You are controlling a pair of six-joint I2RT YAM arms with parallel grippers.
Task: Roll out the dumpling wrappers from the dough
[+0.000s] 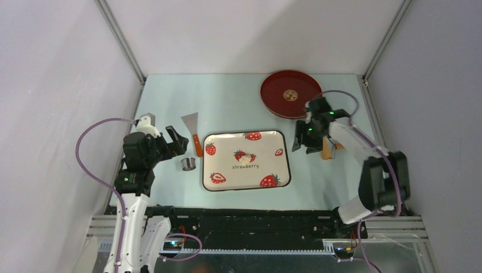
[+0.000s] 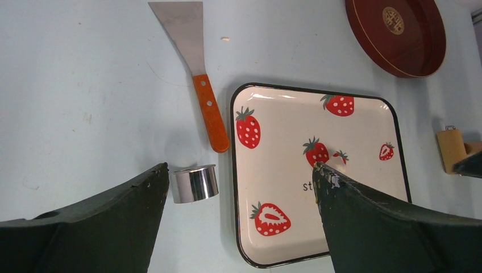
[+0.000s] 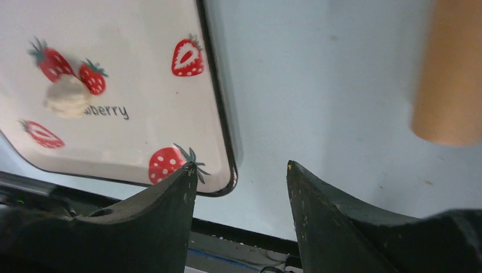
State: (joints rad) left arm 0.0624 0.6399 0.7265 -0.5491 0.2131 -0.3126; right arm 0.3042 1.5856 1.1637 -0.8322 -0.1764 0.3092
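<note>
Right wrist view crops the wooden roller [image 3: 449,74]; dough [image 3: 67,96] looks blurred.

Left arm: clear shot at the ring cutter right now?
Probably yes. The left gripper hangs open close by the ring cutter, which stands on bare table, apart from the scraper and the strawberry plate. Nothing sits between gripper and cutter.
</note>
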